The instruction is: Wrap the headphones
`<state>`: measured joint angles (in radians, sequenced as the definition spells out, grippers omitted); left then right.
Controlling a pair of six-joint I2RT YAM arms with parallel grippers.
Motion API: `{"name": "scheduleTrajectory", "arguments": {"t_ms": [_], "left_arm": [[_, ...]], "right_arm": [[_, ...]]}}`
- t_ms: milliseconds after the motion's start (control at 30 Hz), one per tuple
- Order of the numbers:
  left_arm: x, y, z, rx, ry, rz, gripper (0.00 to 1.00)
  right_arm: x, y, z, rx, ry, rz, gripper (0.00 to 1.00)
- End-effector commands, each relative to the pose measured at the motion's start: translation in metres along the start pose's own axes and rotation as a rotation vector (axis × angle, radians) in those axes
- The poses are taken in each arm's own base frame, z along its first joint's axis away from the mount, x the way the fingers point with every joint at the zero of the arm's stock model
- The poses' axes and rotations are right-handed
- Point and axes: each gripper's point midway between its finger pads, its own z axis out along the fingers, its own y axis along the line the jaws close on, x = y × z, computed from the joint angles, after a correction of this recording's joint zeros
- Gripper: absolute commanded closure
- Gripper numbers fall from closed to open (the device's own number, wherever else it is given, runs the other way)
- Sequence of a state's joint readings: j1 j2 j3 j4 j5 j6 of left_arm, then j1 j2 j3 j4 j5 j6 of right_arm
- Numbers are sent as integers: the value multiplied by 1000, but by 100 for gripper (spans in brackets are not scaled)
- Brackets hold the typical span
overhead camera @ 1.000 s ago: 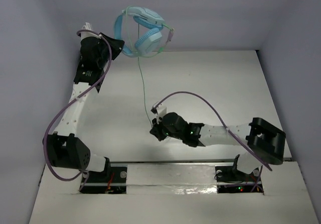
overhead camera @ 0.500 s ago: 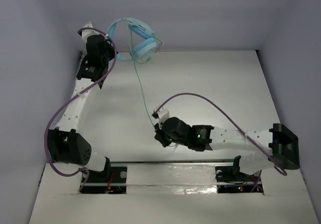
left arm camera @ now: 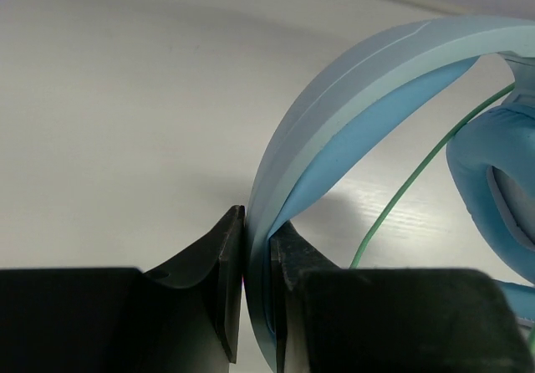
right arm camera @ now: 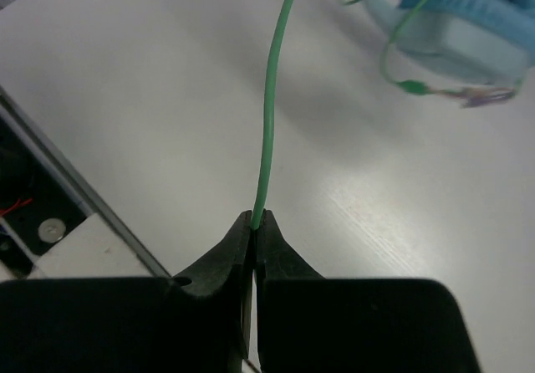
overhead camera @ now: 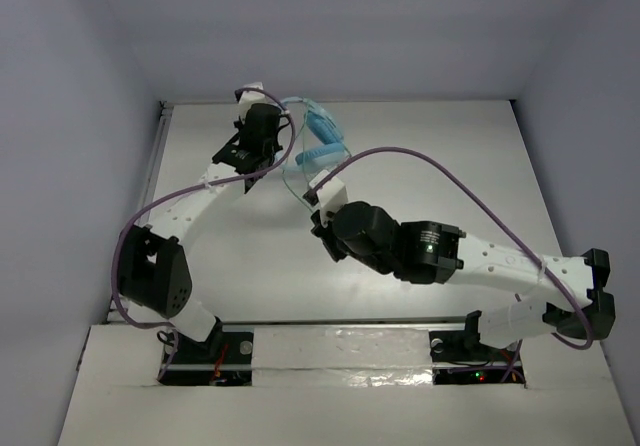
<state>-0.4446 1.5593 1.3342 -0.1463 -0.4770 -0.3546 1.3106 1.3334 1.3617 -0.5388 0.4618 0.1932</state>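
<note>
The light blue headphones [overhead camera: 320,131] hang low over the table's back middle. My left gripper [overhead camera: 268,134] is shut on their padded headband [left arm camera: 351,80], which runs up from between its jaws in the left wrist view; one ear cup [left arm camera: 493,172] shows at the right. The thin green cable [overhead camera: 293,178] runs from the headphones down to my right gripper [overhead camera: 320,218]. That gripper [right arm camera: 254,219] is shut on the cable [right arm camera: 272,114]. In the right wrist view an ear cup [right arm camera: 468,38] and the cable's plug end [right arm camera: 464,95] lie beyond.
A thick purple robot cable [overhead camera: 450,181] arches over the right arm and another [overhead camera: 125,251] loops beside the left arm. The table's left edge rail [overhead camera: 153,166] and the near base plate [overhead camera: 340,341] bound the white table [overhead camera: 450,136].
My left arm has swung the headphones from high at the back left down and right over the table. My right gripper has moved back toward them, still holding the cable.
</note>
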Motion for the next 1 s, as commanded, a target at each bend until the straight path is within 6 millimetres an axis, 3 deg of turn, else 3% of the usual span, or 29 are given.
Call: {"name": "scheduleTrajectory", "arguments": {"t_ms": [0,233,400,567,667,800,967], "left_arm": [[-34,3,-19,14,-127,-93,100],[-12,-8,-34,86,-48,17,100],[10,-1,-47,121,-7,84,100],[8,7,-60,124,-16,82,100],[-1,-2,-74,196,-26,45,100],[-3,-17,-88,310,-19,42,100],[6,-27,-107,427,24,95,100]], "right_arm": [[-18,-39,-20,169,-26,-126,100],[-48,-100,-31,414,-105,-151,100],[-64,-137,-37,502,-180,-105,100],[-67,-158,-38,546,-238,-39,100],[-66,-165,-42,542,-269,-15,100],[-55,-193,-35,609,-271,-3,100],[-73,-216,-30,628,-358,26,100]]}}
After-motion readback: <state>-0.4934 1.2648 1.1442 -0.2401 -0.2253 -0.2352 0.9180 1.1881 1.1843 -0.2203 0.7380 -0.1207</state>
